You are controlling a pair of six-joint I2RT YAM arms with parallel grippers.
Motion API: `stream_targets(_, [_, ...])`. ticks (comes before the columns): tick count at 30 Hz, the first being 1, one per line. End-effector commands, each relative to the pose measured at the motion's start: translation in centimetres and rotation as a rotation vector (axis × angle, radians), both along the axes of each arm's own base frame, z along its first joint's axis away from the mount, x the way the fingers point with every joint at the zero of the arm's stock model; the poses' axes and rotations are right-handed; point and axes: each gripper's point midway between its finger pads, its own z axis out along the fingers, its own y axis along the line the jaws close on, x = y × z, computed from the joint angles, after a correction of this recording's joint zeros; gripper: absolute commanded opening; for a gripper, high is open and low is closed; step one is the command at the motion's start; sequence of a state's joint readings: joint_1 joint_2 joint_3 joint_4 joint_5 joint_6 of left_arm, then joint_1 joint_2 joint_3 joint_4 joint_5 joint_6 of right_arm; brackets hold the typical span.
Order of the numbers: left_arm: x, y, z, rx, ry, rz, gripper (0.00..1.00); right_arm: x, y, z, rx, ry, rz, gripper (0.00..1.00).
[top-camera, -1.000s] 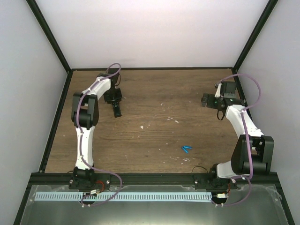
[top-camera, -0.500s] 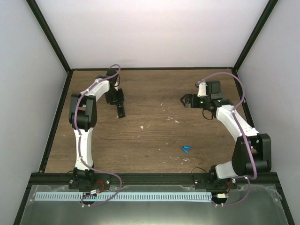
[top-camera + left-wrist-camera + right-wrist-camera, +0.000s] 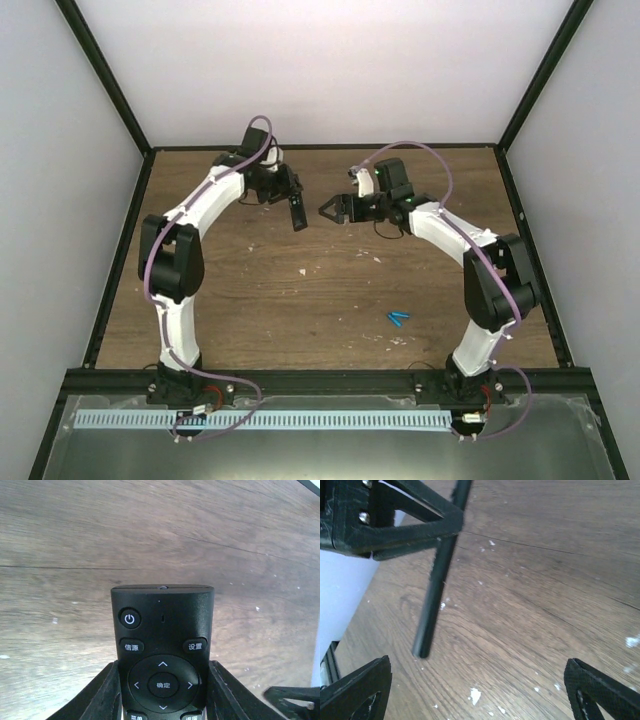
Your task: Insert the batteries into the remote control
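The left jaws gripped the remote by its sides over the far tabletop. Its long axis pointed down and toward the front; the right jaws stood wide and empty just beside its free end. The batteries lay well apart, nearer the right arm.

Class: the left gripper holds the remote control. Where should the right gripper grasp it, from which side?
Probably the free power-button end of the remote control, from the right, pinching front and back: the left gripper clamps its long edges; it sits edge-on before the open right gripper.
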State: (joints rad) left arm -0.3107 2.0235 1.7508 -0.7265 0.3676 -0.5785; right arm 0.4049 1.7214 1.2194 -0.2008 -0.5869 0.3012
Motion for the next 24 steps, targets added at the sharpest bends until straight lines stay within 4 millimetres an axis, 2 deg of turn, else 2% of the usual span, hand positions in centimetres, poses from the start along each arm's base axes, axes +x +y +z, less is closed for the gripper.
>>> stream_targets(1, [-0.9, -2.5, 0.9, -0.06, -0.008, -0.006, 0.05, 0.0, 2.8, 2.6, 0.069, -0.039, 0.08, 0.88])
stream_targets(7, [-1.8, -4.9, 1.7, -0.081, -0.021, -0.045, 0.03, -0.8, 4.5, 1.9, 0.08, -0.018, 0.126, 0.85])
stream_targets(10, [-2.0, -5.4, 2.2, -0.086, -0.029, -0.049, 0.02, -0.9, 5.0, 1.1, 0.073, -0.001, 0.133, 0.83])
stream_targets(16, [-2.3, -5.4, 3.2, -0.084, -0.05, -0.038, 0.01, -0.8, 5.2, 0.1, 0.063, 0.022, 0.135, 0.76])
stream_targets(20, [-2.5, -5.1, 3.3, -0.065, -0.068, -0.015, 0.0, -0.8, 5.7, 0.0, 0.07, 0.031, 0.157, 0.65])
stream_targets(24, [-2.6, -4.9, 3.3, -0.054, -0.078, 0.005, 0.0, -1.0, 6.1, -0.2, 0.076, 0.053, 0.18, 0.59])
